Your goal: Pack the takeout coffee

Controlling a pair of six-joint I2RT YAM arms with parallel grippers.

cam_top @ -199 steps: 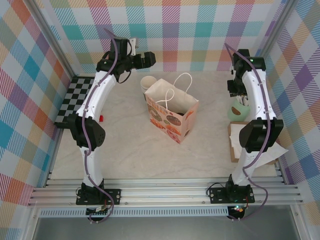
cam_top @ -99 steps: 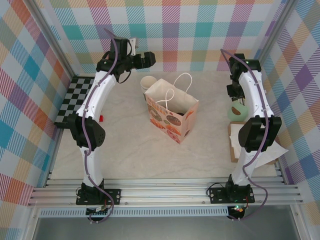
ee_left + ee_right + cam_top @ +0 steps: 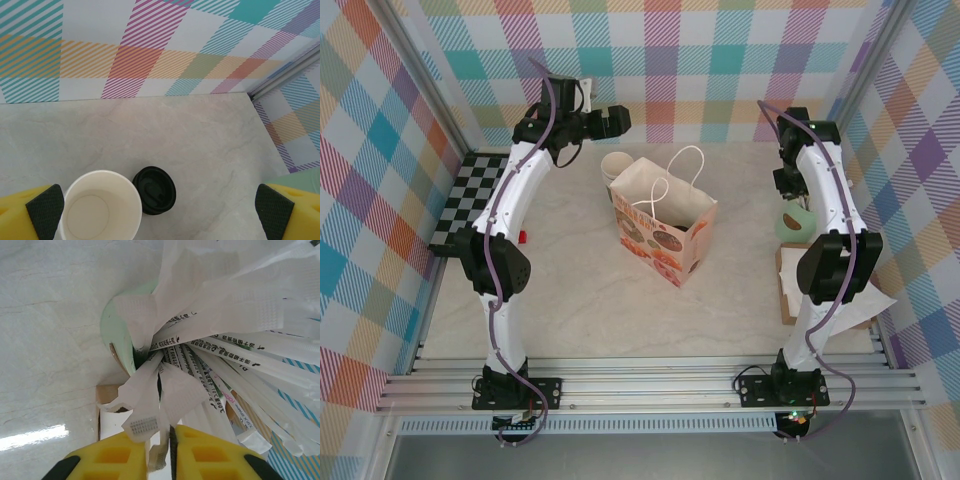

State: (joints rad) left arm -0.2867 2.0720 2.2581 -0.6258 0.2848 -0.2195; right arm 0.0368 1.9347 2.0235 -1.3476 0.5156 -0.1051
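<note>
From above, the takeout coffee cup shows its cream-white inside and stands upright at the back of the table, lidless. Its round black lid lies flat on the table, touching the cup's right side. My left gripper hangs open above them, its fingers spread wide to either side. The cup stands just behind the paper bag. At the right, my right gripper is closing on a white stick from the mint-green cup, which is full of white sticks. In the top view my right gripper is above that cup.
A printed paper bag with white handles stands open at mid-table. A checkerboard mat lies at the left wall with a small red item beside it. A brown tray with white papers sits at the right. Plaid walls close in on three sides.
My right arm's wrist has shifted slightly down over the mint-green cup. The left arm, the coffee cup and the bag have not moved.
</note>
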